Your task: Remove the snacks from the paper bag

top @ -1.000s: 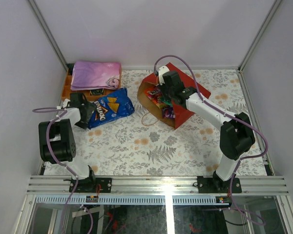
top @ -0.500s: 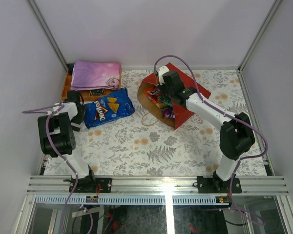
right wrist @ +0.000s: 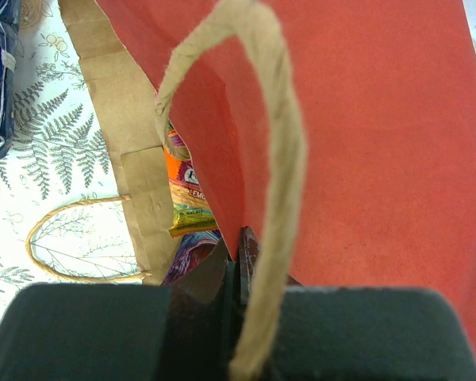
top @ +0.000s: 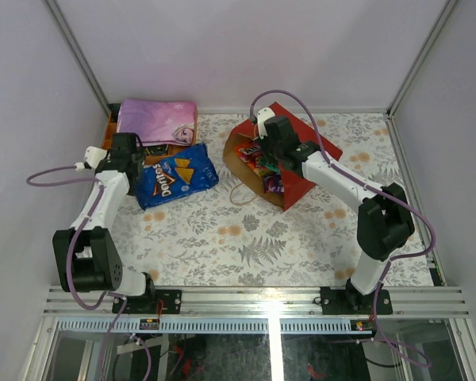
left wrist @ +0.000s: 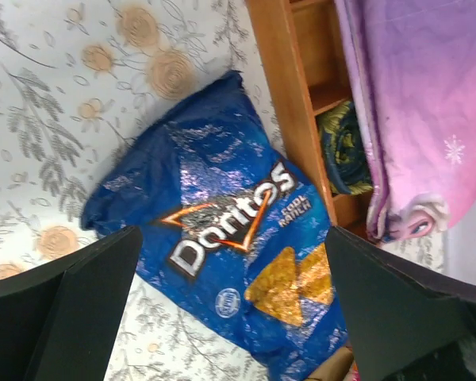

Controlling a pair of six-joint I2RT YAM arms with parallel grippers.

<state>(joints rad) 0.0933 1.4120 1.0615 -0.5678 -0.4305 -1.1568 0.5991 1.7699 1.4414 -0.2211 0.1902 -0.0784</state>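
Note:
The red paper bag [top: 313, 151] lies on its side at the back right, its mouth facing left. My right gripper [top: 274, 151] is shut on the edge of its upper red wall [right wrist: 357, 119], beside a string handle [right wrist: 279, 159]. Small snacks [top: 258, 163] show in the mouth: an orange packet [right wrist: 182, 178], a green-yellow one [right wrist: 194, 220] and a purple one [right wrist: 192, 252]. The blue Doritos bag [top: 178, 176] lies flat on the table outside the paper bag. My left gripper [top: 129, 159] hangs open above its left end, and the Doritos bag [left wrist: 230, 238] shows between the wide-spread fingers [left wrist: 71, 309].
An orange tray [top: 109, 143] stands at the back left with a folded purple-pink cloth [top: 155, 121] on it, just beyond the Doritos bag. The paper bag's other string handle [right wrist: 79, 238] lies looped on the floral tablecloth [top: 246, 238]. Walls close in on both sides.
My left gripper, open throughout, has drawn back from the Doritos bag's left end, lifting towards the tray. The Doritos bag and the right arm have not moved.

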